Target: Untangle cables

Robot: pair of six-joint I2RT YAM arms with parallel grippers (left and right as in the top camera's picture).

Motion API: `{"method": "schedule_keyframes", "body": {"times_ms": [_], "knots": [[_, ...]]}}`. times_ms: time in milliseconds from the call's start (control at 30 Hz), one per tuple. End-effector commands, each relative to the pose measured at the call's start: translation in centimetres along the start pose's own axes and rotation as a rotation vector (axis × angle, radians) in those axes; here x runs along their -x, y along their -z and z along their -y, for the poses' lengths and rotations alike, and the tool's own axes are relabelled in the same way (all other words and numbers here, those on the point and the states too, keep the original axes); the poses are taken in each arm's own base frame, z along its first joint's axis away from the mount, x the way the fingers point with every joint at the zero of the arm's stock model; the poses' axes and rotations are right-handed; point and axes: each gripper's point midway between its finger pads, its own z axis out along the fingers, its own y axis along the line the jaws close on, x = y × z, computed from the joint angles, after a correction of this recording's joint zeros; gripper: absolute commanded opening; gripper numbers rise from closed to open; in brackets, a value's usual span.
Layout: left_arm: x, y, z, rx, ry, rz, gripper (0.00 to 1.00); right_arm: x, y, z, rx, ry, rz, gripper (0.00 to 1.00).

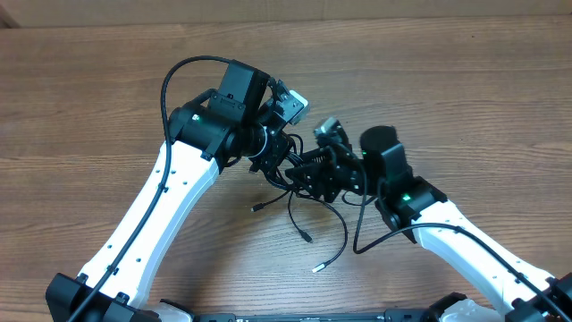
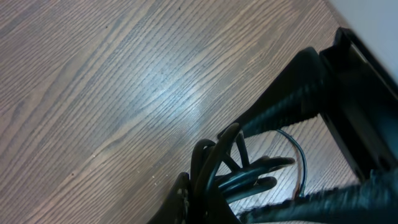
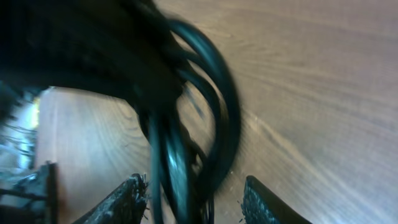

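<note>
Glossy black rubbery cables (image 1: 290, 213) with silvery metal tips on smooth wood-grain table (image 1: 89, 89)

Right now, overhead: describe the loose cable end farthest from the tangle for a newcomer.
Follow the left arm and right arm to the tangle between them. Strands trail from it toward the frame's bottom. Your plug tip is lowest, pale, past two darker tips.

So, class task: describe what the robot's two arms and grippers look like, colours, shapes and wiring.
Both the left arm and right arm have long white segments, black joints and black wrist parts. A black wire loops free near the left arm's elbow. A small green light glows on the right arm. The right gripper has black, rough-faced fingers.
</note>
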Motion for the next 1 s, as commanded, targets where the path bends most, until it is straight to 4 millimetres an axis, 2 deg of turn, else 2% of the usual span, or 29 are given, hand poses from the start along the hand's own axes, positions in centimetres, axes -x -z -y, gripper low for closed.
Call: {"method": "schedule_keyframes", "body": {"times_ms": [0, 100, 133, 200, 300, 400, 533, 633, 800, 967], "knots": [[0.8, 0.3, 0.4, -0.019, 0.007, 0.024, 0.04, 2.8, 0.0, 0.1, -0.110, 0.138, 0.048, 0.37], [0.8, 0.3, 0.4, -0.018, 0.007, 0.023, 0.04, 2.6, -0.3, 0.3, -0.160, 0.146, 0.041, 0.08], [0.7, 0.3, 0.2, -0.010, 0.014, 0.021, 0.04, 2.4, -0.4, 0.4, -0.174, 0.146, 0.036, 0.04], [0.4, 0.4, -1.5, 0.077, 0.095, 0.007, 0.04, 2.3, -0.3, 0.6, -0.193, 0.128, 0.030, 0.04], [-0.7, 1.3, -5.8, 0.289, 0.272, -0.009, 0.04, 2.4, 0.4, 0.7, -0.209, 0.057, 0.037, 0.04], [-1.6, 2.4, -8.9, 0.414, 0.410, 0.003, 0.04, 2.5, 1.9, 2.1, -0.291, -0.031, 0.047, 0.04], [-2.6, 3.5, -11.5, 0.459, 0.570, 0.029, 0.04, 2.8, 4.6, 4.2, -0.408, -0.138, 0.076, 0.04], [-3.4, 4.2, -13.1, 0.483, 0.674, 0.047, 0.04, 3.9, 6.5, 4.6, -0.423, -0.200, 0.136, 0.04], [-3.7, 4.3, -13.3, 0.445, 0.690, 0.048, 0.04, 7.4, 9.8, 3.8, -0.397, -0.219, 0.287, 0.04], [-2.2, 2.8, -10.1, 0.231, 0.576, 0.045, 0.04, 11.4, 12.1, 0.7, -0.255, -0.135, 0.432, 0.04]]}}
